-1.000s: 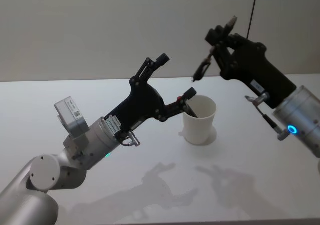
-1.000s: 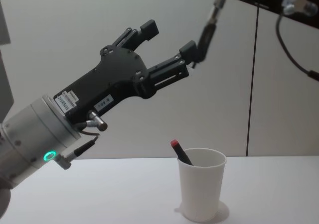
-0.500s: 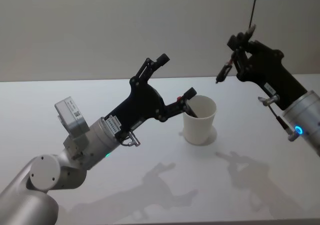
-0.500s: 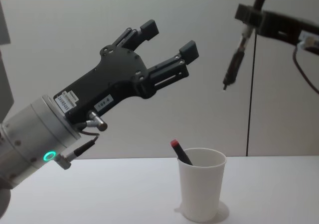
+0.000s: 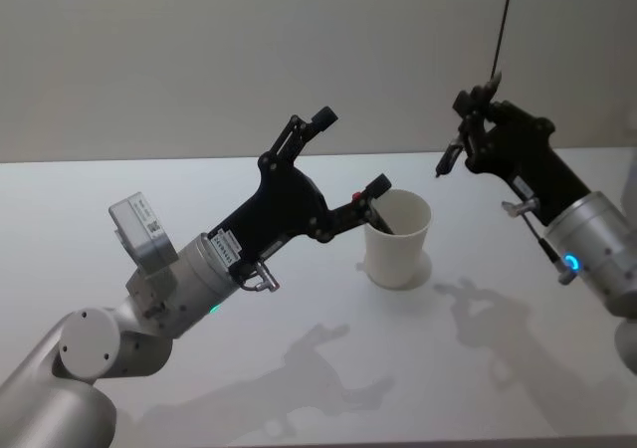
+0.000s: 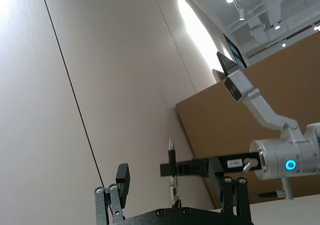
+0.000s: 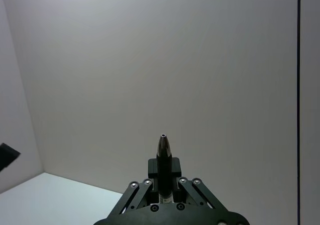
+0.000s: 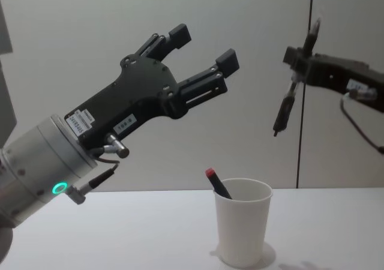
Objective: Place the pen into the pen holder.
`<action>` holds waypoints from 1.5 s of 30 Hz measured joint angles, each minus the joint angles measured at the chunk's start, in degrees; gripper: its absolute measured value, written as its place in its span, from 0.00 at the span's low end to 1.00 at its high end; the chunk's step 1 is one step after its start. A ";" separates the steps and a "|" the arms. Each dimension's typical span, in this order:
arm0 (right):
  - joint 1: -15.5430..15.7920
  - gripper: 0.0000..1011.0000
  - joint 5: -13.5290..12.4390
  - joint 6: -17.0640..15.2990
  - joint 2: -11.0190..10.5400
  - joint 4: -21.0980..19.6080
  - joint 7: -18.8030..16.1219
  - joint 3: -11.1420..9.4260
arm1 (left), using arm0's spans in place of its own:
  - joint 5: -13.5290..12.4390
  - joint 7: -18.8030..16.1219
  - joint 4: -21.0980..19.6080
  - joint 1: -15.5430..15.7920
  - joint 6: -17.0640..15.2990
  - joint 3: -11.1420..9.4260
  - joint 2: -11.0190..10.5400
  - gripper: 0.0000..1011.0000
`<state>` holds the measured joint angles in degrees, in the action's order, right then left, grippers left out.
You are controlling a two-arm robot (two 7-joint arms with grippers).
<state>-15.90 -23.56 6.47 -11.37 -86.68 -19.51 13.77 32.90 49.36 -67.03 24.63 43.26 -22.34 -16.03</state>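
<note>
White tabletop [image 5: 299, 388] carries the tapered paper pen holder [image 8: 242, 229], a red-capped pen [image 8: 218, 184] leaning inside. Up to its right, the right gripper [image 8: 300, 66] clamps a slim dark pen [image 8: 284, 110], tip down. The left gripper [image 8: 201, 48] hovers above-left, fingers spread wide, empty, before a plain wall.

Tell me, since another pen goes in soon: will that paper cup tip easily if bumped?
Probably: the paper cup looks thin and light, narrowing toward its base. The leaning red-capped pen adds little weight.
</note>
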 joint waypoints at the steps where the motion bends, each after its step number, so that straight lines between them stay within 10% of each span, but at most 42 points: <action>1: -0.53 0.12 0.39 0.37 0.34 1.25 0.06 0.16 | 0.00 0.00 0.00 0.00 0.00 0.00 0.00 0.99; 25: -8.65 0.13 6.93 5.09 6.14 19.37 0.39 3.37 | 0.00 0.00 0.00 0.00 0.00 0.00 0.00 0.99; 45: -11.72 0.75 9.67 6.48 8.43 26.54 0.65 4.89 | 0.00 0.00 0.00 0.00 -0.01 0.00 0.00 0.99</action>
<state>-27.62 -13.90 12.96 -2.93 -60.14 -18.86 18.66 32.90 49.36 -67.03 24.62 43.25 -22.34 -16.03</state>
